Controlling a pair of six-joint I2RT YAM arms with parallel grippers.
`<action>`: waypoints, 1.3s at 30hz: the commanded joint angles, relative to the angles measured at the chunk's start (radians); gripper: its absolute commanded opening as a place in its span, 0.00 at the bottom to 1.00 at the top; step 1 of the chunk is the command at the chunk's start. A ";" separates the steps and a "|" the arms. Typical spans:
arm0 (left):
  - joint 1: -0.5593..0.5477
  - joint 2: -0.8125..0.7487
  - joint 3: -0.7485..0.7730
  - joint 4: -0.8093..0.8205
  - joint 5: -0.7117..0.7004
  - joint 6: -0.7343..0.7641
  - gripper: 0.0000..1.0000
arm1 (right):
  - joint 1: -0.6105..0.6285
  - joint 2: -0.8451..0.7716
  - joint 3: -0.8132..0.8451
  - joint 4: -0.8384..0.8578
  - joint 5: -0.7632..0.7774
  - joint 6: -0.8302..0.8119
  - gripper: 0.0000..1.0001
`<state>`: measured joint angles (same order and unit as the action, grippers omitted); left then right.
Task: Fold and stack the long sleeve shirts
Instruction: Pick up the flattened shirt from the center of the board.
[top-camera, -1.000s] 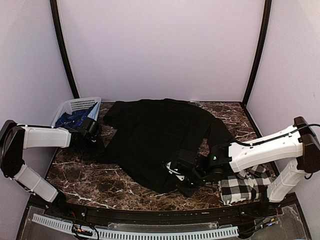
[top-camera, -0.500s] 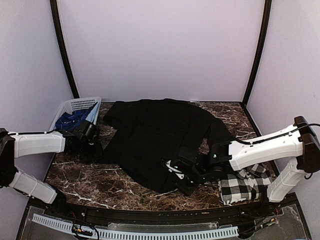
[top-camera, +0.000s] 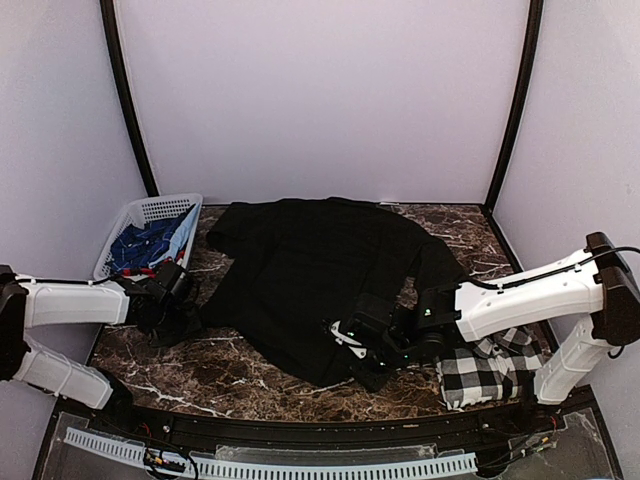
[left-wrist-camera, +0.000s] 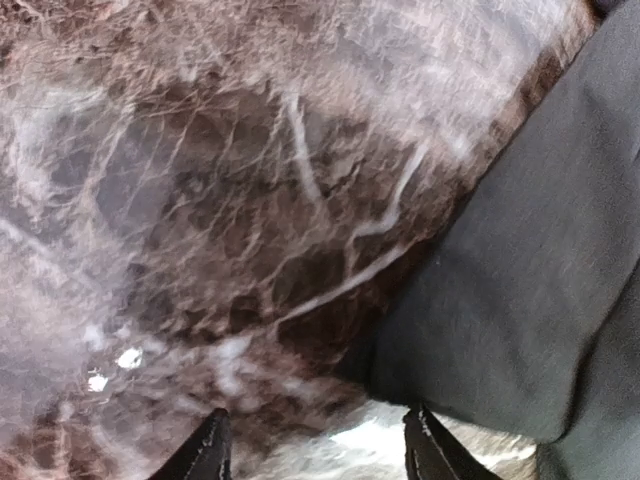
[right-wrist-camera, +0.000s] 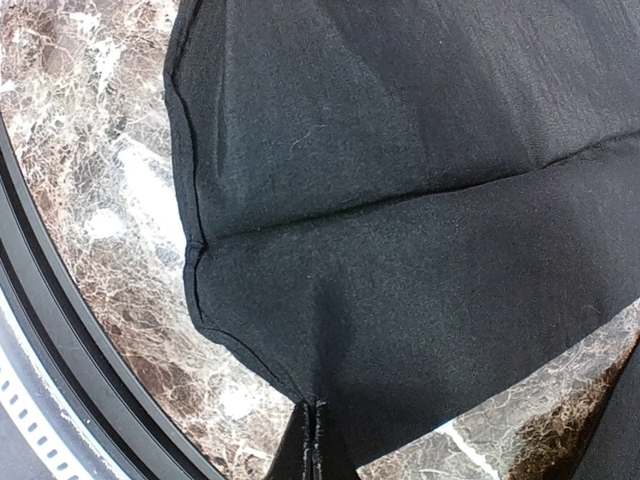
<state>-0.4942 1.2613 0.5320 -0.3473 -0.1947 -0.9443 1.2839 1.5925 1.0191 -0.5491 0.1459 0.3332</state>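
The black long sleeve shirt (top-camera: 310, 265) lies spread flat across the middle of the marble table. My right gripper (top-camera: 368, 372) is shut on its front hem; in the right wrist view the closed fingertips (right-wrist-camera: 315, 440) pinch the black shirt (right-wrist-camera: 400, 200) at its edge. The checked shirt (top-camera: 490, 375) sits folded at the front right, partly under the right arm. My left gripper (top-camera: 172, 322) hovers low over bare marble just left of the black shirt. In the left wrist view the left gripper (left-wrist-camera: 318, 445) is open and holds nothing, its right fingertip (left-wrist-camera: 425, 445) beside the black shirt (left-wrist-camera: 530, 300).
A white lattice basket (top-camera: 150, 212) with blue cloth inside stands at the back left corner. The table's dark front rim (right-wrist-camera: 60, 330) runs close to the pinched hem. Bare marble (top-camera: 200, 370) lies in front of the shirt.
My left arm has drawn back toward the front left, away from the basket, and its jaws have widened. The right gripper has stayed shut on the hem.
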 joint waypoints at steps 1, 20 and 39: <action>-0.004 0.045 -0.014 0.139 -0.037 -0.091 0.58 | -0.008 -0.002 0.015 0.024 -0.014 -0.006 0.00; -0.007 -0.088 -0.065 0.207 -0.011 -0.112 0.34 | -0.011 -0.017 0.006 0.016 -0.005 -0.001 0.00; -0.012 0.109 0.006 0.288 -0.068 -0.080 0.43 | -0.018 -0.015 0.022 -0.007 -0.002 -0.015 0.00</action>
<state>-0.5045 1.3323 0.5034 -0.0856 -0.2379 -1.0523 1.2736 1.5921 1.0191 -0.5484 0.1455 0.3256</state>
